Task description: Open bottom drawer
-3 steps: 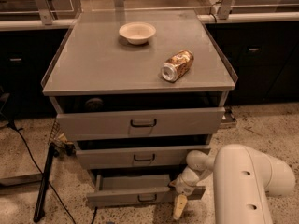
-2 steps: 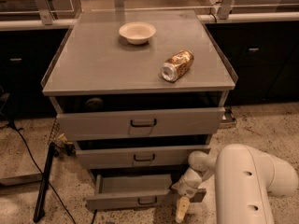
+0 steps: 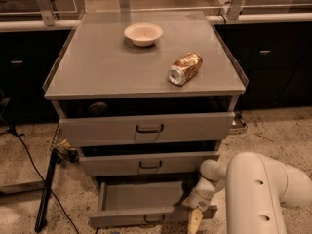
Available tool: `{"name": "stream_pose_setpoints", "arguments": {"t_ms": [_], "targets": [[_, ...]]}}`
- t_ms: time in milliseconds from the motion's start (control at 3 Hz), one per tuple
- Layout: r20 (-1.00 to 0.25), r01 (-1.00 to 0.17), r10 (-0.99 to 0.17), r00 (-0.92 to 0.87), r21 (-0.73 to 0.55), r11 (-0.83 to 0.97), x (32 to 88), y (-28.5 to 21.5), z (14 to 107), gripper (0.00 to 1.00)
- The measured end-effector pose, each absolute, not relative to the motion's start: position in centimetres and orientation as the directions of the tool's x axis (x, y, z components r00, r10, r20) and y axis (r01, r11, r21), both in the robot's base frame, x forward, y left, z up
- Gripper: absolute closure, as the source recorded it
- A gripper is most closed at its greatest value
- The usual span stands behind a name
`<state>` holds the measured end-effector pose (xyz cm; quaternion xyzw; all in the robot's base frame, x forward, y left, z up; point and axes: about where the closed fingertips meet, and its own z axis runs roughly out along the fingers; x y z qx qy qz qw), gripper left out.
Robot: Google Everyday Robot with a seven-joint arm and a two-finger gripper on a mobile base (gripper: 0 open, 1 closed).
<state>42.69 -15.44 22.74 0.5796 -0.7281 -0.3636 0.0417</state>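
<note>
The bottom drawer (image 3: 141, 217) is the lowest and narrowest grey drawer of the cabinet. It is pulled out, its empty inside (image 3: 141, 196) shows, and a small dark loop handle (image 3: 153, 218) sits on its front. My gripper (image 3: 195, 220) hangs at the drawer's right front corner, below the white arm (image 3: 258, 191). One yellowish finger (image 3: 194, 222) points down beside the drawer front.
The middle drawer (image 3: 148, 163) and the top drawer (image 3: 146, 128) stand slightly pulled out above. On the cabinet top (image 3: 97, 67) are a white bowl (image 3: 143, 34) and a can lying on its side (image 3: 185, 68). A dark pole (image 3: 46, 191) and cable lie on the floor at left.
The bottom drawer has come further out towards me. My gripper and arm have moved back with its right front corner.
</note>
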Motion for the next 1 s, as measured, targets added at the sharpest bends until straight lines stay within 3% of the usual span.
{"name": "stream_pose_setpoints", "arguments": {"t_ms": [1000], "targets": [[-0.334, -0.751, -0.877, -0.346, 0.659, 0.045, 39.5, -16.5, 23.6, 0.0]]}}
